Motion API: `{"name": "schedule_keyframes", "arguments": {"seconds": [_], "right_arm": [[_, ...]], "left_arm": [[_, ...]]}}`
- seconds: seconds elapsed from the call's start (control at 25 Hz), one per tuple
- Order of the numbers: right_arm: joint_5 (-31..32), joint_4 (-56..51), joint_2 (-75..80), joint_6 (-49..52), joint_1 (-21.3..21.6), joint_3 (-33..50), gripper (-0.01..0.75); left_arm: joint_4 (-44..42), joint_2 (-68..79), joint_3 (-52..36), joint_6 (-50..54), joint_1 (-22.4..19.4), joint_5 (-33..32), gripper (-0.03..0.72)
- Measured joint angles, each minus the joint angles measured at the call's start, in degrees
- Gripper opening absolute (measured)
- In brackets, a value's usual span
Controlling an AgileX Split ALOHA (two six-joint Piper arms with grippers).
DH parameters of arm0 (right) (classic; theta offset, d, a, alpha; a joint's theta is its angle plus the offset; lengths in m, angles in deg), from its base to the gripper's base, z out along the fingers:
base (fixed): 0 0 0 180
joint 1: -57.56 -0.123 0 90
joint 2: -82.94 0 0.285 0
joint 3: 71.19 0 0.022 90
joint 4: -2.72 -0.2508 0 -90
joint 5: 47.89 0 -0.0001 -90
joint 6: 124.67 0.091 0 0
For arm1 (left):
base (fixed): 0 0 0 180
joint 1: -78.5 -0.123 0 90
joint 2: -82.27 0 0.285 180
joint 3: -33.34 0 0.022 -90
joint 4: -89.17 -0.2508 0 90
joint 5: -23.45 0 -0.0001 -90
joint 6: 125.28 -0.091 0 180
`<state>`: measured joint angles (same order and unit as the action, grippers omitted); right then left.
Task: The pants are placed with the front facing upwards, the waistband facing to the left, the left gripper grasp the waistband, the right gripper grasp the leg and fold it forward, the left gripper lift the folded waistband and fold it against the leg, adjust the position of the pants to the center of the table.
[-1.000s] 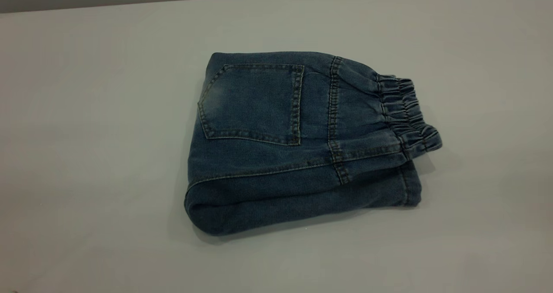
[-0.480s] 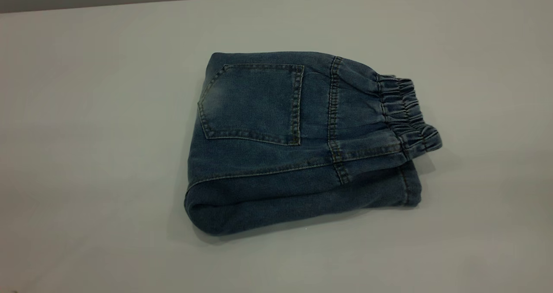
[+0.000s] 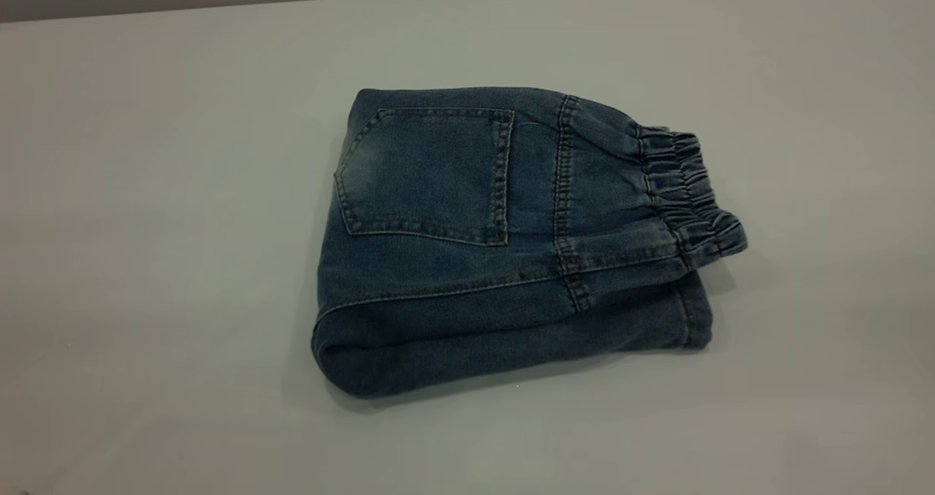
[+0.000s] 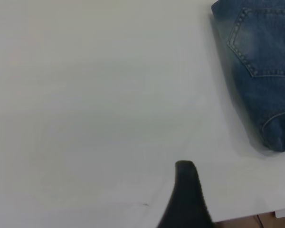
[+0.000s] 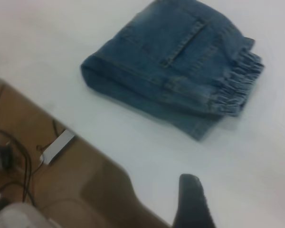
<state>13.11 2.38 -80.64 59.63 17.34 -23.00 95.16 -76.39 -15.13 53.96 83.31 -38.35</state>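
Jaws of the left gripper [image 4: 186, 199] are showing only one black finger tip over bare tabletop [image 3: 146, 188], so whether they are parted I cannot tell; they are gripping nothing. Sitting mid-tabletop in the exterior view, the pants [image 3: 504, 239] are lying folded into a compact bundle, patch pocket [image 3: 427, 174] facing up toward ten o'clock, the waistband [image 3: 690, 196] pointing toward three o'clock over the leg [image 3: 511, 342] layer underneath. Jaws of the right gripper [image 5: 194, 202] are likewise showing a single tip, hanging well apart from the denim, their opening impossible to tell.
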Motion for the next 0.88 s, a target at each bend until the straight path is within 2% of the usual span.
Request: {"name": "schedule_keyframes", "arguments": {"seconds": [0.12,0.36,0.48,0.64,0.88], "right_arm": [[0.00,-0.22,-0.05,0.00,7.11,0.00,0.402],[0.00,-0.26,-1.92,0.05,28.32,0.00,0.402],[0.06,-0.26,-5.77,0.05,36.49,0.00,0.402],[0.12,-0.76,-8.76,0.05,41.45,0.00,0.402],[0.17,-0.83,-8.71,0.05,41.37,-0.05,0.402]], "left_arm": [[0.06,0.00,0.00,0.00,-0.27,0.00,0.487],[0.06,-1.45,0.00,0.00,-0.27,0.00,0.487],[0.06,-4.36,0.00,0.00,-0.27,0.00,0.487],[0.06,-8.44,0.00,0.00,-0.27,0.00,0.487],[0.06,-13.61,0.00,0.00,-0.27,0.00,0.487]]}}
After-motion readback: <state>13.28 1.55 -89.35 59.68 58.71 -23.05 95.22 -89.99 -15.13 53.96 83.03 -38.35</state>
